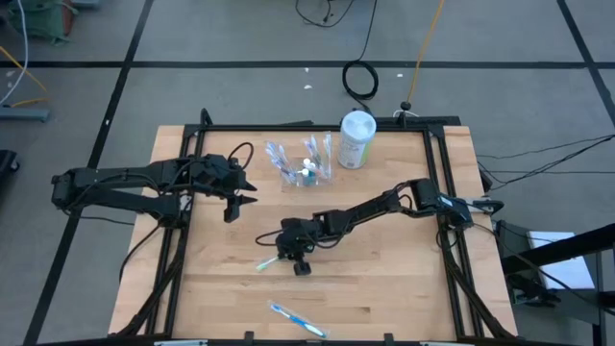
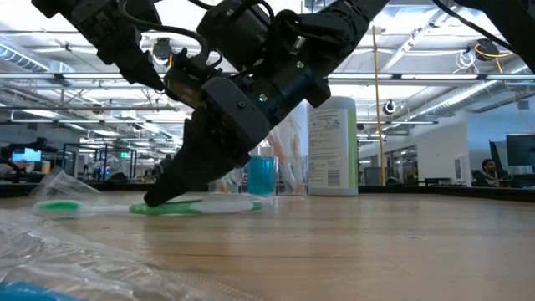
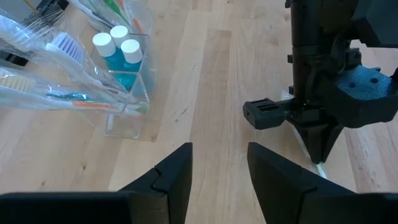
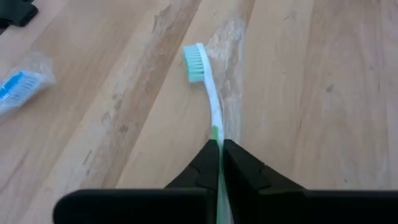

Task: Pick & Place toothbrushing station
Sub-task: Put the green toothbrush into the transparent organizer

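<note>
A green-and-white toothbrush (image 4: 209, 93) lies flat on the wooden table (image 1: 384, 279), near the middle of the board, its green bristle head pointing toward the table's near left. The right gripper (image 4: 221, 163) is down on the table with its two fingers pinched tight on the brush's handle, as the right wrist view shows; the clear wrapper around the brush glints beside the handle.

Behind it, toward the far edge of the table, stands the clear plastic cup (image 1: 306, 171), holding several wrapped toothbrushes (image 3: 56, 93) that lean out to one side and small blue bottles with white caps. A tall white-and-green canister (image 1: 356, 140) stands just beside the cup, on its right in the overhead view.

The left gripper (image 1: 237, 200) hovers over the left part of the table, apart from the cup and the pinched brush, its fingers spread with nothing between them.

Near the table's front edge lies another wrapped toothbrush, blue (image 1: 296, 319), well apart from both grippers.
</note>
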`<move>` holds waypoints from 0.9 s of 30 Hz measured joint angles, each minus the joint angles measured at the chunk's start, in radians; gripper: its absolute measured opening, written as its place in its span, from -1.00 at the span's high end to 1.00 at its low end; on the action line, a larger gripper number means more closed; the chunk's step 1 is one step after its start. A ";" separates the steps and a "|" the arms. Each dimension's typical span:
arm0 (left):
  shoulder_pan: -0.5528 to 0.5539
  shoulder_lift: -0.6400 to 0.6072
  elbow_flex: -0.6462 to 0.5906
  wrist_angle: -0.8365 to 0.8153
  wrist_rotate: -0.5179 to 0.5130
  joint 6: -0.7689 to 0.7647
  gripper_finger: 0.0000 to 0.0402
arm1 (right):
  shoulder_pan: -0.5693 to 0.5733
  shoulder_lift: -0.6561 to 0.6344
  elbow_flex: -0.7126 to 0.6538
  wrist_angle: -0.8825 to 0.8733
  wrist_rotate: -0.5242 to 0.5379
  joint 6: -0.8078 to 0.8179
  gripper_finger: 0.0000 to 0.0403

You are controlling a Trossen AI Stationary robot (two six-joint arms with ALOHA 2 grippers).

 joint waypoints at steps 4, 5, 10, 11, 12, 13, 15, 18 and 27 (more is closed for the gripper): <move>0.000 0.000 0.000 0.000 0.000 0.000 0.20 | 0.001 -0.016 -0.002 -0.003 0.002 -0.002 0.96; 0.000 0.000 0.000 0.000 0.000 0.000 0.20 | 0.000 -0.022 -0.003 -0.011 0.002 -0.004 0.97; 0.000 0.000 0.000 -0.001 0.000 0.000 0.20 | 0.003 -0.047 -0.004 -0.013 0.008 -0.010 0.99; 0.000 0.000 0.000 -0.001 0.000 0.000 0.20 | 0.004 -0.053 -0.004 -0.014 0.008 -0.012 1.00; 0.000 0.000 0.000 -0.001 0.000 0.000 0.20 | 0.005 -0.058 -0.004 -0.019 0.007 -0.012 1.00; 0.000 0.000 0.000 -0.001 0.000 0.000 0.20 | 0.006 -0.064 -0.004 -0.021 0.007 -0.008 1.00; 0.000 0.000 0.000 -0.002 0.000 0.000 0.20 | 0.006 -0.085 -0.004 -0.042 0.006 -0.007 0.99; 0.000 0.000 0.000 -0.001 0.000 0.000 0.20 | 0.005 -0.123 -0.004 -0.056 0.008 -0.005 0.99; 0.000 0.000 0.000 -0.001 0.000 0.000 0.20 | 0.012 -0.284 -0.003 -0.242 0.121 0.014 1.00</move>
